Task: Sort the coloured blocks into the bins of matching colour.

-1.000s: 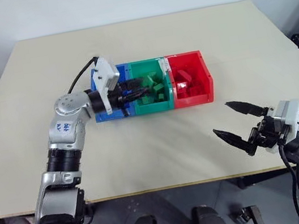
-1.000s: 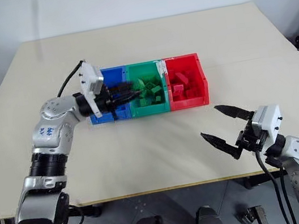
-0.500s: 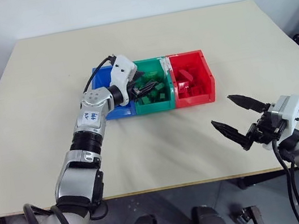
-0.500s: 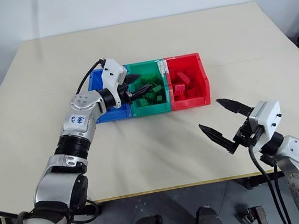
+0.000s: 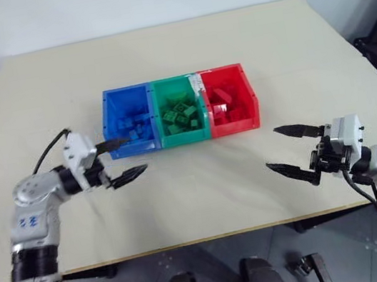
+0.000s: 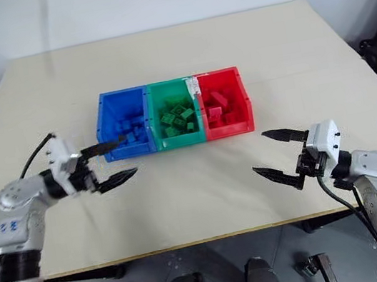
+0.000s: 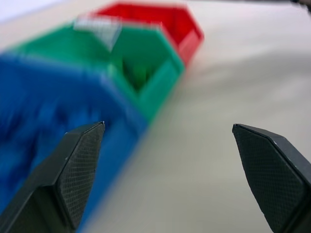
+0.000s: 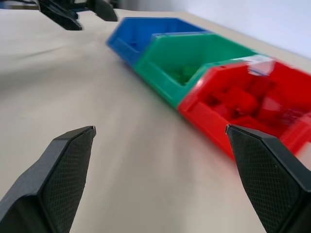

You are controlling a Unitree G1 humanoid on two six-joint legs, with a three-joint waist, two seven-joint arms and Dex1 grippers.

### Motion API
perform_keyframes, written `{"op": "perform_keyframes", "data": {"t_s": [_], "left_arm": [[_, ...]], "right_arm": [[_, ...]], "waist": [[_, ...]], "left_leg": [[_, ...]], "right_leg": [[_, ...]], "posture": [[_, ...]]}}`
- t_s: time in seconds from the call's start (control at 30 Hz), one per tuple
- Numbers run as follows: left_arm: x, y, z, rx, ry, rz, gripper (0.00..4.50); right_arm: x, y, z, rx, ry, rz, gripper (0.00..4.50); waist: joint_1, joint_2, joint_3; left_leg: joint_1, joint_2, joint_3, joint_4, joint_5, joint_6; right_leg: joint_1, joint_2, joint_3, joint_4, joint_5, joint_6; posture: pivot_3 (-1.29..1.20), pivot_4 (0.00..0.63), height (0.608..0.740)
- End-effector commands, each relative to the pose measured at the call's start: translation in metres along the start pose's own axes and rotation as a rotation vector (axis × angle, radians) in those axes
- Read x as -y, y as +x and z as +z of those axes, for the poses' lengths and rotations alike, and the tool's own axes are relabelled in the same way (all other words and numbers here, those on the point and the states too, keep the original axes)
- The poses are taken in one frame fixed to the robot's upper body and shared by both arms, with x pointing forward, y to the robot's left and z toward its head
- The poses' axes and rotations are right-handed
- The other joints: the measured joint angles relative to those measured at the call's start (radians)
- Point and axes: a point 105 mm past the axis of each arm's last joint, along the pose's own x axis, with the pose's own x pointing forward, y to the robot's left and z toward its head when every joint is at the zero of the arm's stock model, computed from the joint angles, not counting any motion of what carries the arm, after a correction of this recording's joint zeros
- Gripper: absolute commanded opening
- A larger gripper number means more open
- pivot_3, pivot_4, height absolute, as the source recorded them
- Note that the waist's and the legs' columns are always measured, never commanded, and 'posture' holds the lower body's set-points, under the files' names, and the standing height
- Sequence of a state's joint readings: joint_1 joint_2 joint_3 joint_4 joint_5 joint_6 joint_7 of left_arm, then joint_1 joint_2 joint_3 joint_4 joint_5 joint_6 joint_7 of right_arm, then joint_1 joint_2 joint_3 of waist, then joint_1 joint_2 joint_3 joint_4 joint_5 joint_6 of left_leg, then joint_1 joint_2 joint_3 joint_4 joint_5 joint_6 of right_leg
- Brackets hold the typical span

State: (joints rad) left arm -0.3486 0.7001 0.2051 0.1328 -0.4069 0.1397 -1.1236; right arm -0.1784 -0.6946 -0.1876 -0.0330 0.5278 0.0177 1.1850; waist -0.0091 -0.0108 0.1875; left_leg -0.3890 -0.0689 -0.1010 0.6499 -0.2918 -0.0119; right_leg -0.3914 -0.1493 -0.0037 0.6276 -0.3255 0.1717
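Both jaws spread wide, nothing held. Left gripper [image 5: 121, 161] hovers over the table [image 5: 184, 199], just in front of the blue bin [image 5: 129, 119]; right gripper [image 5: 294, 151] hovers over the table's near right part, apart from the red bin [image 5: 226, 98]. Green bin [image 5: 181, 112] sits between them, joined in one row. Blue blocks [image 5: 133, 125], green blocks [image 5: 181, 114], red blocks [image 5: 221, 101] each lie in the matching bin.

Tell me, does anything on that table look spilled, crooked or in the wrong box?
Nothing stands out. The blue bin, green bin and red bin sit joined in a straight row, and the blocks inside each look the same colour as their box. No block lies loose on the table. Both grippers hang open and empty.
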Motion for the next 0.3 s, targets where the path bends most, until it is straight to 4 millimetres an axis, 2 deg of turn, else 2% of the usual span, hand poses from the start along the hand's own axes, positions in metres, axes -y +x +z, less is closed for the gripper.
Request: {"op": "perform_keyframes", "data": {"t_s": [0.03,0.1,0.3], "left_arm": [[0.005,-0.022,0.003,-0.028,0.062,0.078,4.48],[0.005,-0.027,0.0,-0.053,0.068,0.135,4.48],[0.004,-0.019,-0.001,-0.058,0.104,0.191,4.48]], "right_arm": [[0.002,-0.002,0.0,-0.004,-0.027,0.041,4.5],[0.006,-0.002,-0.003,0.001,-0.024,0.036,4.5],[0.012,-0.005,-0.002,0.017,-0.025,-0.005,4.5]], "waist": [[0.008,0.0,0.0],[0.012,0.0,0.0],[0.024,0.0,0.0]], "left_leg": [[0.0,0.0,0.0,0.001,0.0,0.0],[0.0,0.0,0.0,0.001,-0.001,0.001],[0.0,0.0,0.001,0.001,-0.001,0.0]], "right_leg": [[0.0,0.0,0.0,-0.001,0.0,0.0],[0.001,-0.001,0.001,-0.001,0.0,0.0],[0.0,0.0,0.001,0.0,0.0,0.0]], "posture": [[0.0,0.15,0.74],[0.0,0.15,0.74],[0.0,0.15,0.74]]}}
